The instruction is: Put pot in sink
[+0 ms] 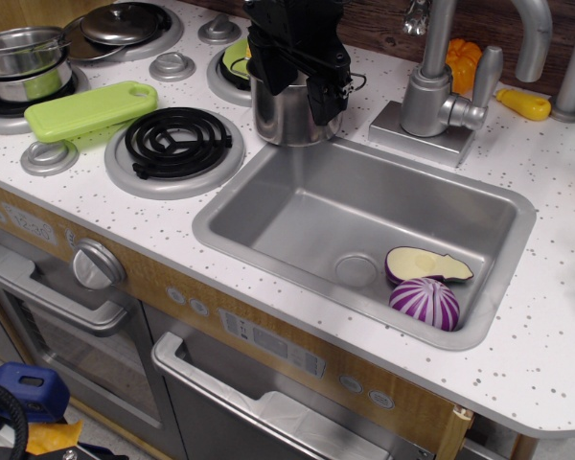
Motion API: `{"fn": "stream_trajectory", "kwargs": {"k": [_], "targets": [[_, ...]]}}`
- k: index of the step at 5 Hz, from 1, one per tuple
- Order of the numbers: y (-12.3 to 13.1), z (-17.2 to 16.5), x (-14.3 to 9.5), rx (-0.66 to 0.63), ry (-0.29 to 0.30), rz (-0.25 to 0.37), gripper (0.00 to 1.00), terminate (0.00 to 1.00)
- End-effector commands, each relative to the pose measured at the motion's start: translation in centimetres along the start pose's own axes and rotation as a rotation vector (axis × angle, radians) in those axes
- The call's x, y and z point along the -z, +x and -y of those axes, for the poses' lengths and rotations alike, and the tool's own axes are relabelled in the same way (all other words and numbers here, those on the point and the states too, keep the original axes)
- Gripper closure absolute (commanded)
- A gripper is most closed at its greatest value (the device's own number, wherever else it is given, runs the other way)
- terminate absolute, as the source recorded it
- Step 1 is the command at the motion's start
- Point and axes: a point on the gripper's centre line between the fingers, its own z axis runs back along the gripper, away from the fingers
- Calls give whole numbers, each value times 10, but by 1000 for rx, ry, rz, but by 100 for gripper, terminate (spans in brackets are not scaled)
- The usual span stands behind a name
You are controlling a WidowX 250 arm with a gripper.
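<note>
The pot [283,120], a tall shiny steel cylinder, stands at the back left edge of the sink [297,206], on the white speckled countertop or just above it. My black gripper [292,84] comes down from above onto the pot's top and hides its rim and opening. One finger [260,65] is at the pot's left rim. The other finger [324,101] is against its right front wall. The gripper is still open over the pot. The sink is a silver-grey basin with a round drain [355,271].
An eggplant half [424,264] and a purple onion [425,303] lie in the sink's front right corner. The faucet [431,96] stands behind the sink. A black coil burner [175,144], a green board [91,108] and stacked steel pots [24,65] are to the left.
</note>
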Motion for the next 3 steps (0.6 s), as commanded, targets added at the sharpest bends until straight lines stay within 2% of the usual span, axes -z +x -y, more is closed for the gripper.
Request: {"fn": "stream_trajectory", "kwargs": {"k": [1,2,3], "targets": [[0,0,0,0,0,0,0,0],[15,-18,6,222,13,43,0,0],[26,-29,12,391,5,80,0,0]]}}
